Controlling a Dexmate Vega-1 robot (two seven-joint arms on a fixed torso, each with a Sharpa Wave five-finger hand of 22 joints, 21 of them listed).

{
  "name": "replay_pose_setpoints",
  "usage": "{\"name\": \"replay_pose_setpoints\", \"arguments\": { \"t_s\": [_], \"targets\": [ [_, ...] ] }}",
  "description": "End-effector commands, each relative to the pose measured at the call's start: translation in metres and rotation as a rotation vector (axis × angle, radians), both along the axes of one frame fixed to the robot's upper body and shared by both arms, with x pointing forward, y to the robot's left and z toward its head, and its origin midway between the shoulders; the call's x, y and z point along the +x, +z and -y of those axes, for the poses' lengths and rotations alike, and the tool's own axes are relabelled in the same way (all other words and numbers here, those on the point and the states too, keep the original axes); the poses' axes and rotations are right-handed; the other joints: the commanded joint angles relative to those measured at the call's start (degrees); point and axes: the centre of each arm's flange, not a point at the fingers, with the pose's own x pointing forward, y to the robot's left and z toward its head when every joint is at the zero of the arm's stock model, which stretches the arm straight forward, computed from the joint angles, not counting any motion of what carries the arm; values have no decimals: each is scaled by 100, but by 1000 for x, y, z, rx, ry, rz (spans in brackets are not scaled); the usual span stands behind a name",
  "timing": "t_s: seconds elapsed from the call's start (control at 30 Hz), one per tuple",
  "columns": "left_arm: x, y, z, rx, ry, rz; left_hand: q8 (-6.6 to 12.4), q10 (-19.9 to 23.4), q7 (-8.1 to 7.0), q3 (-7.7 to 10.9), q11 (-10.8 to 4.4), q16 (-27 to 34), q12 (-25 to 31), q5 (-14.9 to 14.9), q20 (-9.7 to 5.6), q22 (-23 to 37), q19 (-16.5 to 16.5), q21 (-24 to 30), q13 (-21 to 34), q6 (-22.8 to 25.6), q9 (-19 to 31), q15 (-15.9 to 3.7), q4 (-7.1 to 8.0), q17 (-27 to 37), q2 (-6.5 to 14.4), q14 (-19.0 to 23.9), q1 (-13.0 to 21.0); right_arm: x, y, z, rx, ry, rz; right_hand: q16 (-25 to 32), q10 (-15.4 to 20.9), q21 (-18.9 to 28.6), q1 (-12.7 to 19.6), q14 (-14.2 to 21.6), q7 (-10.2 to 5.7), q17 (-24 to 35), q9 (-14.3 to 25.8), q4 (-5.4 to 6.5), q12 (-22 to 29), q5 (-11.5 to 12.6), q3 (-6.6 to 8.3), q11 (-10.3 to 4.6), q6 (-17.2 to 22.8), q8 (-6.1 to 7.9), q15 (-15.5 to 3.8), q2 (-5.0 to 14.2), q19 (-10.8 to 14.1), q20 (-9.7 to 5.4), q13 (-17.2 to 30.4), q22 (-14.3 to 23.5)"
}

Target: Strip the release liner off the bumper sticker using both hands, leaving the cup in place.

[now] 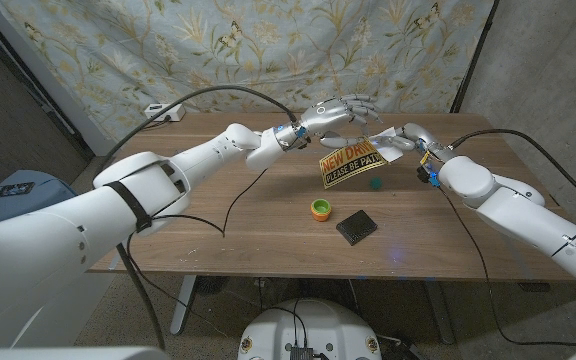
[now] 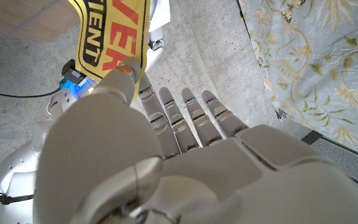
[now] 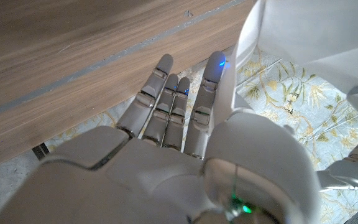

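The yellow bumper sticker point(image 1: 351, 164) with red and black lettering hangs in the air above the table's far middle. My left hand point(image 1: 334, 117) pinches its top edge between thumb and a finger, with the other fingers side by side. The left wrist view shows the thumb pressed on the sticker point(image 2: 114, 37) in front of my left hand point(image 2: 166, 162). The white release liner point(image 1: 392, 140) folds away to the right, and my right hand point(image 1: 415, 138) pinches it. In the right wrist view the liner point(image 3: 303, 37) runs beside my right hand point(image 3: 166, 168). A small orange cup point(image 1: 321, 209) stands on the table below the sticker.
A black square pad point(image 1: 356, 226) lies right of the cup, and a small green piece point(image 1: 375, 183) sits under the sticker. A black cable point(image 1: 230, 212) trails over the wooden table point(image 1: 218, 240). A white power strip point(image 1: 158, 112) lies at the far left corner.
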Motion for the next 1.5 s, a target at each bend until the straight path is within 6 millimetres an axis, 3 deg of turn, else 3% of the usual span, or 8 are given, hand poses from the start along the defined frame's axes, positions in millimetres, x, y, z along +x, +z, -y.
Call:
{"name": "replay_pose_setpoints", "arguments": {
  "t_s": [0.03,1.5],
  "targets": [
    [-3,-3,-3,-10,-16,-7,490,-10,-10,24,-3,7,-4,-2,21,14,-6,-29,23,37,179,-82,3,4,42,-57,7,2,1,3,-14,-18,-1,0,68,3,40,63,7,27,-5,1,-35,36,-30,13,-42,61,-83,4,29,-2,29,21],
    [-11,-8,-13,-62,-47,-18,530,1,-19,48,-4,4,-25,-21,37,16,-32,-38,42,32,161,-92,1,3,32,-63,-12,10,10,19,-44,-96,10,-37,117,-2,67,100,-20,43,-39,30,-112,52,-78,1,-75,108,-107,13,51,-23,63,21]
  ]
}}
